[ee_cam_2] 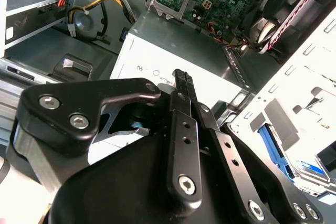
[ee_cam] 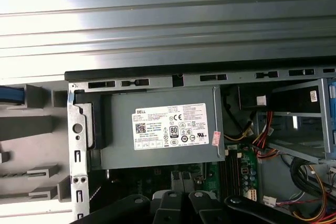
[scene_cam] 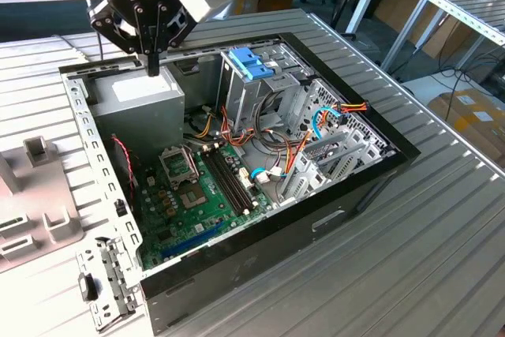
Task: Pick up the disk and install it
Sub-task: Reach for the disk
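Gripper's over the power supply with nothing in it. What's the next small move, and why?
Probably slide the gripper sideways off the power supply toward the disk. The jaws are shut and empty above the supply, while the disk, with its blue rail showing, sits outside the case and has not been picked up.

Of the disk (ee_cam_2: pixel 311 170), just a corner in the second wrist view: blue band above a white label, blue side rail alongside (the rest cut off). Lying flat outside the computer case (ee_cam_2: pixel 315 51), just beyond its pale perforated frame.
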`<state>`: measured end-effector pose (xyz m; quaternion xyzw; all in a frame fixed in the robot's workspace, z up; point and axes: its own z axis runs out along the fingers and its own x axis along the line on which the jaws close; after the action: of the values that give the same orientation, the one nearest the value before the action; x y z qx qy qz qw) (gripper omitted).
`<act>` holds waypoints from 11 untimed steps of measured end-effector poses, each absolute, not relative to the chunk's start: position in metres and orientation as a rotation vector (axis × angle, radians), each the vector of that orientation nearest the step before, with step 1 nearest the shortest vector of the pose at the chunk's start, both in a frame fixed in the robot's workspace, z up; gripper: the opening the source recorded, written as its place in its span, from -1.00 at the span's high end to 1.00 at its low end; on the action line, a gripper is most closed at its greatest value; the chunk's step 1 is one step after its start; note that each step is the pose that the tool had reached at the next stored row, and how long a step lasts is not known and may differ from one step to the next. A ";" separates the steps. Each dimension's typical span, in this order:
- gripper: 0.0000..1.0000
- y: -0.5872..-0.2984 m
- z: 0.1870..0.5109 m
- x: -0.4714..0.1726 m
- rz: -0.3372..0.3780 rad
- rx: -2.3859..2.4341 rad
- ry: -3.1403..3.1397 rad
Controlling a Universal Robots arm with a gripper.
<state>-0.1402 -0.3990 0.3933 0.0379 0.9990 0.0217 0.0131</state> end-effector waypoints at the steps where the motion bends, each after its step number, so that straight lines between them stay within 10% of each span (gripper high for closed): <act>1: 0.79 -0.399 0.393 -0.141 0.068 0.118 3.112; 11: 0.79 -0.399 0.393 -0.148 0.068 0.118 3.112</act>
<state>-0.1481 -0.3989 0.3933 0.0379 0.9990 0.0217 0.0131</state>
